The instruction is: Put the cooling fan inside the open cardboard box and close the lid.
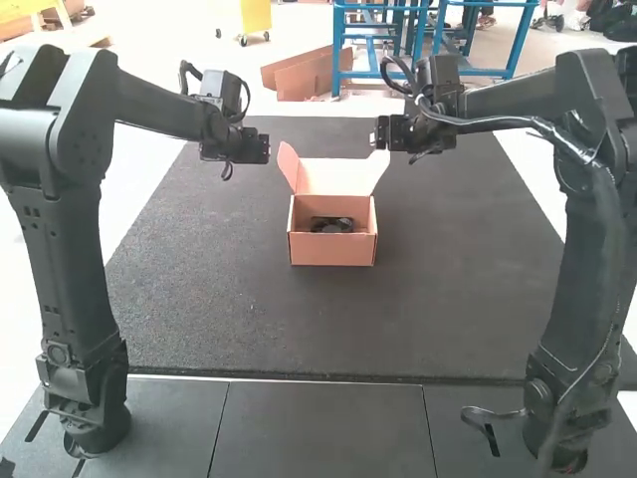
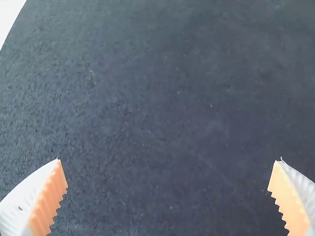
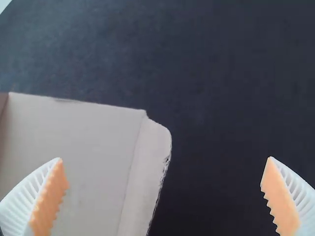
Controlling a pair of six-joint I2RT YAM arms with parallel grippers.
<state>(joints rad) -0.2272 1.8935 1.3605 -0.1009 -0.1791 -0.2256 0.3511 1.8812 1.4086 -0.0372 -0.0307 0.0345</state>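
A small cardboard box (image 1: pixel 332 242) stands open in the middle of the black mat, its lid (image 1: pixel 328 175) raised at the back. The black cooling fan (image 1: pixel 330 225) lies inside it. My left gripper (image 1: pixel 261 149) hangs above the mat just left of the lid, its white ribbed fingers (image 2: pixel 42 201) spread wide over bare mat: open and empty. My right gripper (image 1: pixel 381 134) hangs beside the lid's upper right corner, open too. In the right wrist view the lid (image 3: pixel 83 162) lies below one of its fingers (image 3: pixel 42 199).
The black mat (image 1: pixel 199 269) covers most of the table, with a white surface at both sides. Bare mat lies around the box on all sides. Both arm bases stand at the near corners.
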